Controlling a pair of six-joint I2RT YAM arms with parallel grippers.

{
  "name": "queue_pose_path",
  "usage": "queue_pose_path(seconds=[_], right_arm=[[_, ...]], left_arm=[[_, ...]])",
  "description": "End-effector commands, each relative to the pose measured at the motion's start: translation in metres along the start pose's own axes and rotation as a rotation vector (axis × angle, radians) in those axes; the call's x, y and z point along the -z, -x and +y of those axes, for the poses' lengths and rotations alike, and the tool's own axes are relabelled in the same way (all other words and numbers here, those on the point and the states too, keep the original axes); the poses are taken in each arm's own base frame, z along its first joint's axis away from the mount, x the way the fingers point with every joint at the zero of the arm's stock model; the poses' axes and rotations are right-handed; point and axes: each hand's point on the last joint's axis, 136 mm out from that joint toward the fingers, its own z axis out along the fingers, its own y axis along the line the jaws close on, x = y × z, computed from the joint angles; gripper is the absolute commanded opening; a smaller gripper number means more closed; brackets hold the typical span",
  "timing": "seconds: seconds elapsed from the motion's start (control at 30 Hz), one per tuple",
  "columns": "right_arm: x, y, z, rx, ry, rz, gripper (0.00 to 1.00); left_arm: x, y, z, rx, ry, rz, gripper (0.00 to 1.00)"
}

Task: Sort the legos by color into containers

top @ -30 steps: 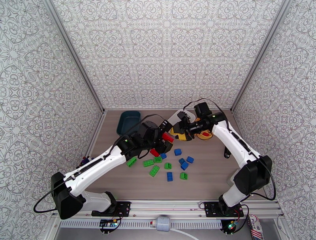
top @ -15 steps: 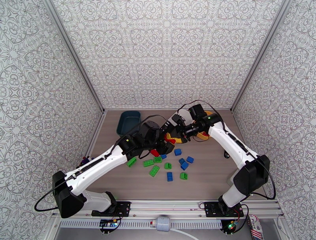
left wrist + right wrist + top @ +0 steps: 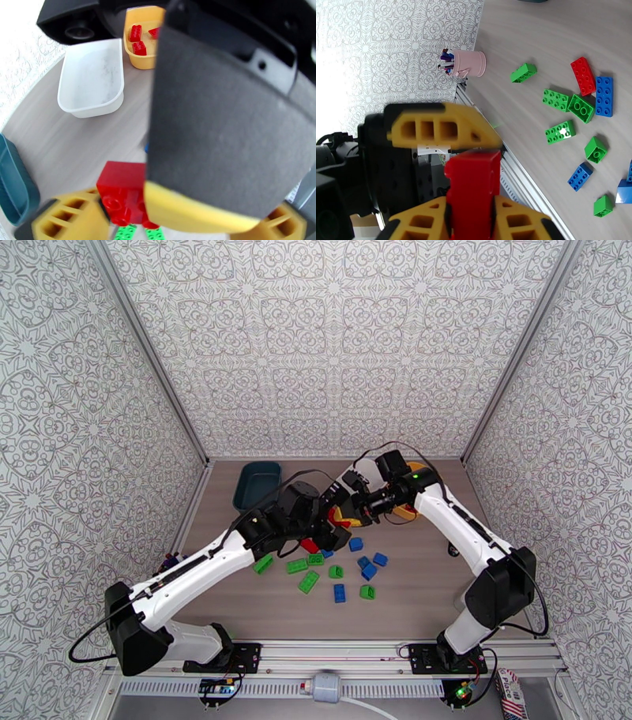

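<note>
right pincer [image 3: 472, 205] clamped on red brick [image 3: 474, 185] | left pincer [image 3: 185, 207] spread wide, brick between its fingers | likely light, rigid, slick: pinch flat sides, not studs

Three walls [image 3: 332, 343] papered in a grey-on-white floral pattern enclose the scene, meeting at two pale metal posts [image 3: 150, 350] that slant toward the upper corners of the frame. The base is a grey-brown wood-grain tabletop [image 3: 411, 603]. Along the bottom runs an aluminium rail [image 3: 347, 652], with what may be a white power block [image 3: 325, 687] below it. Light is bright and even.
</note>
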Motion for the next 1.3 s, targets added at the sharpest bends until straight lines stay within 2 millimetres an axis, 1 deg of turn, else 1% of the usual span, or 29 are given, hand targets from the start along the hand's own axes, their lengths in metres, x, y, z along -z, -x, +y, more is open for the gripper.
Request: queue_pose_path(seconds=[0.0,0.07,0.13,0.2,0.27,0.33,0.43,0.5,0.57,0.6,0.67,0.7,0.8,0.9,1.0,1.07,1.2,1.27], right_arm=[[-0.004,0.006,-0.008,-0.027,-0.018,-0.017,0.19],[-0.001,0.016,-0.018,-0.051,-0.037,-0.044,0.17],[0.006,0.028,-0.034,-0.092,-0.066,-0.086,0.16],[0.017,0.043,-0.055,-0.138,-0.104,-0.137,0.15],[0.035,0.056,-0.084,-0.210,-0.173,-0.199,0.15],[0.058,0.068,-0.117,-0.290,-0.258,-0.265,0.15],[0.105,0.086,-0.161,-0.372,-0.386,-0.396,0.15],[0.142,0.094,-0.187,-0.421,-0.494,-0.481,0.15],[0.175,0.100,-0.208,-0.465,-0.592,-0.553,0.18],[0.188,0.105,-0.215,-0.479,-0.618,-0.587,0.19],[0.210,0.113,-0.228,-0.511,-0.663,-0.633,0.21],[0.218,0.118,-0.233,-0.521,-0.674,-0.646,0.22],[0.233,0.131,-0.247,-0.547,-0.729,-0.651,0.23],[0.242,0.141,-0.257,-0.558,-0.778,-0.641,0.27],[0.247,0.147,-0.264,-0.561,-0.811,-0.634,0.36],[0.250,0.148,-0.266,-0.559,-0.829,-0.631,0.44],[0.253,0.145,-0.270,-0.554,-0.859,-0.620,0.57],[0.253,0.143,-0.268,-0.547,-0.862,-0.615,0.59]], left_arm=[[0.007,0.016,0.008,0.015,0.063,-0.062,0.99],[0.012,0.018,0.012,0.022,0.090,-0.078,0.99],[0.018,0.019,0.018,0.035,0.123,-0.090,0.99],[0.024,0.017,0.029,0.063,0.178,-0.101,0.99],[0.030,0.013,0.045,0.122,0.238,-0.109,0.99],[0.035,0.005,0.066,0.230,0.299,-0.102,0.99],[0.039,-0.020,0.105,0.492,0.348,-0.065,0.99],[0.037,-0.044,0.126,0.713,0.319,-0.014,0.99],[0.030,-0.073,0.141,0.873,0.323,0.060,0.99],[0.026,-0.086,0.145,0.915,0.334,0.099,0.97],[0.018,-0.100,0.146,0.939,0.351,0.145,0.95],[0.015,-0.105,0.146,0.945,0.365,0.160,0.94],[0.007,-0.121,0.147,0.985,0.406,0.230,0.92],[-0.002,-0.144,0.149,1.035,0.450,0.326,0.88],[-0.016,-0.165,0.144,1.080,0.456,0.412,0.85],[-0.024,-0.172,0.141,1.089,0.456,0.447,0.84],[-0.040,-0.178,0.137,1.050,0.448,0.506,0.84],[-0.046,-0.181,0.136,1.043,0.444,0.540,0.84]])
